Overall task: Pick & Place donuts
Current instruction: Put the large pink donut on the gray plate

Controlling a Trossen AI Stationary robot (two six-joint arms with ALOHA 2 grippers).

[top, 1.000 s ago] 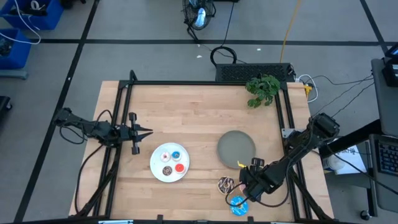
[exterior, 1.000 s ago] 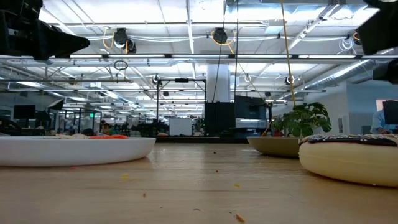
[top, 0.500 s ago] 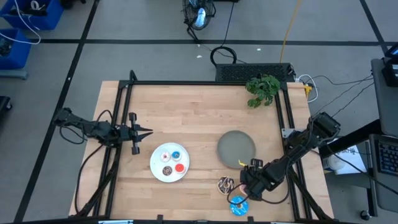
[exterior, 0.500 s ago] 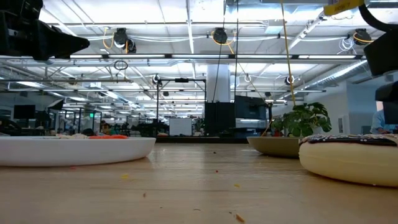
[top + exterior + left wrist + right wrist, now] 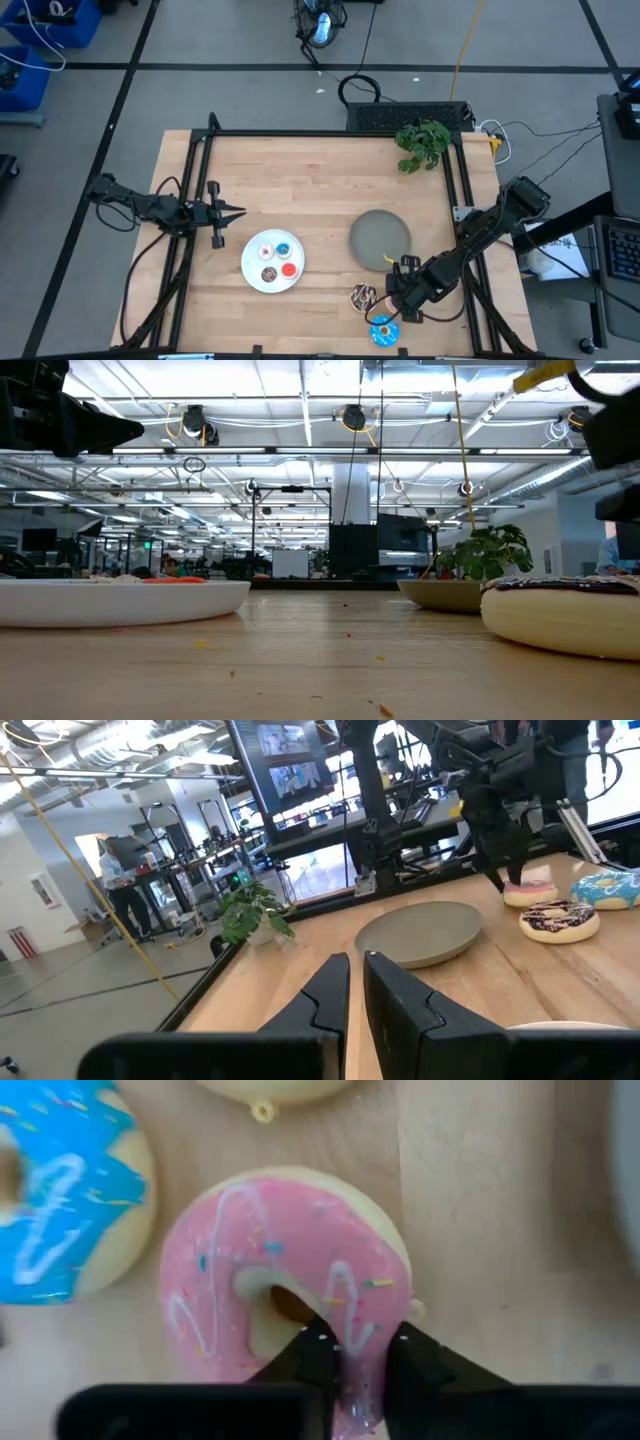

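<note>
Near the table's near right corner, my right gripper (image 5: 394, 300) is shut on the pink donut (image 5: 285, 1270). The blue sprinkled donut (image 5: 383, 331) and the chocolate drizzled donut (image 5: 363, 296) lie flat on the wood beside it. Four tiny donuts, white, blue, brown and red, sit on the white plate (image 5: 252, 270). The grey plate (image 5: 380, 236) holds nothing. My left gripper (image 5: 228, 212) hangs shut over the table's left side, far from the donuts. My right gripper pinches one side of the pink donut's ring (image 5: 360, 1335) between its two fingers. One finger (image 5: 315, 1350) stands at the hole's edge and the other (image 5: 410, 1352) outside the ring. The fingers come from above, pointing down. The donut lies flat on the wood.
A small green plant (image 5: 422, 140) stands at the far right of the table. A black frame rail (image 5: 330, 133) runs around the table's edges. Bare wood lies between the two plates and toward the far edge.
My right arm has shifted a little above the near right corner; the low view shows its dark body moving and a yellow cable coming into sight. The donuts, the plates and my left arm have stayed where they were.
</note>
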